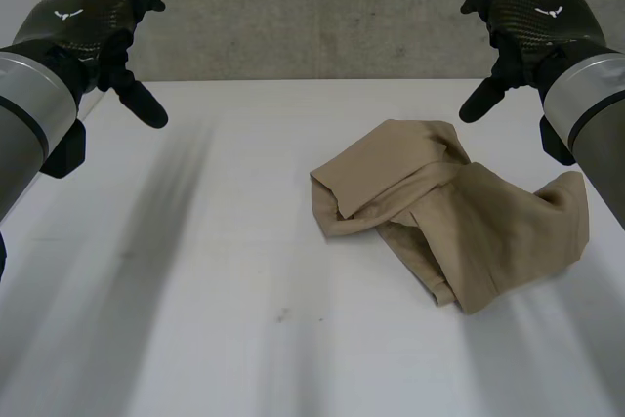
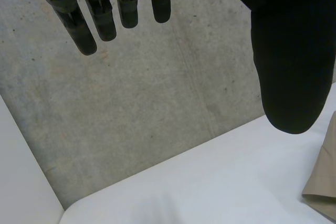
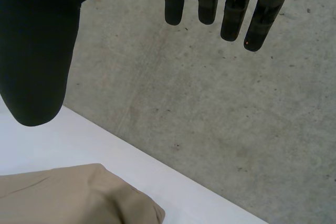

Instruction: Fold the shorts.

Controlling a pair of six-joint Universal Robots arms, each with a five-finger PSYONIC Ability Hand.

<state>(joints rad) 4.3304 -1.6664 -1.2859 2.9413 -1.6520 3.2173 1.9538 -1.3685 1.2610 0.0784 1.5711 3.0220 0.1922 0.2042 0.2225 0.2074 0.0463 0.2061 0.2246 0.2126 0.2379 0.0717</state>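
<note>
Tan shorts (image 1: 451, 212) lie crumpled on the white table (image 1: 225, 271), right of the middle, with one part folded over another. My left hand (image 1: 93, 26) hovers high over the table's far left, open, holding nothing. My right hand (image 1: 527, 21) hovers over the far right, above and behind the shorts, also open and empty. In the left wrist view my fingers (image 2: 100, 9) hang straight with the thumb apart, and an edge of the shorts (image 2: 325, 182) lies beyond the thumb. The right wrist view has straight fingers (image 3: 231, 9) and the shorts (image 3: 73, 195) below the thumb.
A grey concrete wall (image 1: 322, 7) stands behind the table's far edge. Bare white tabletop spreads left of and in front of the shorts. The table's rounded far left corner (image 2: 79, 208) lies under my left hand.
</note>
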